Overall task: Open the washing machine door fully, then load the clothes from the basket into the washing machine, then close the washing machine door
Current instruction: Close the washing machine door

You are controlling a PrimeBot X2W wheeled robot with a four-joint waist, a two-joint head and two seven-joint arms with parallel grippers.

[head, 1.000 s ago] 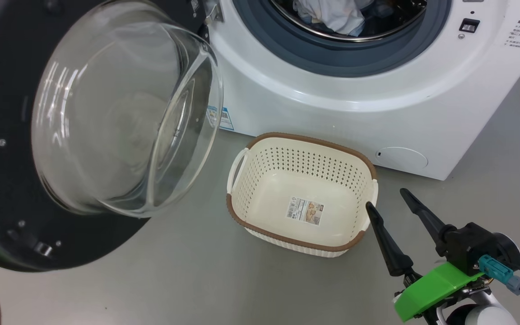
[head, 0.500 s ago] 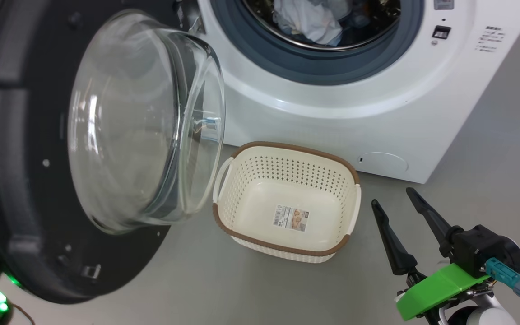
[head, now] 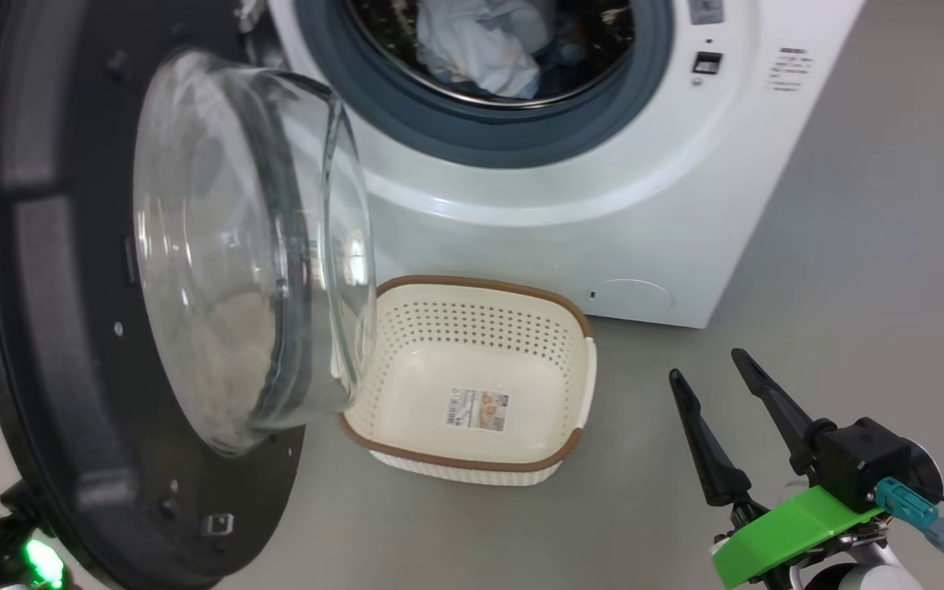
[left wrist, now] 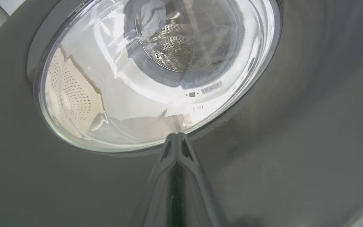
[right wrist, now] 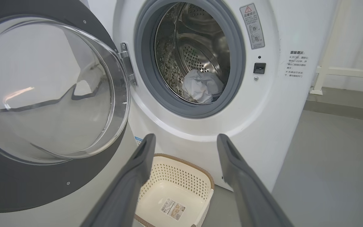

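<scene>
Washing machine door (head: 38, 344), round, glossy black with a clear glass bowl: my left jaws meet tip-to-tip at its glass edge; right jaws gape empty, lower right.

I'm seeing the washing machine door (head: 218, 246) with a glossy black rim and smooth clear glass, a shiny perforated steel drum (right wrist: 200, 53), the clothes (head: 480, 45) as soft crumpled cloth, and the basket (head: 472, 328) in matt cream plastic.
</scene>
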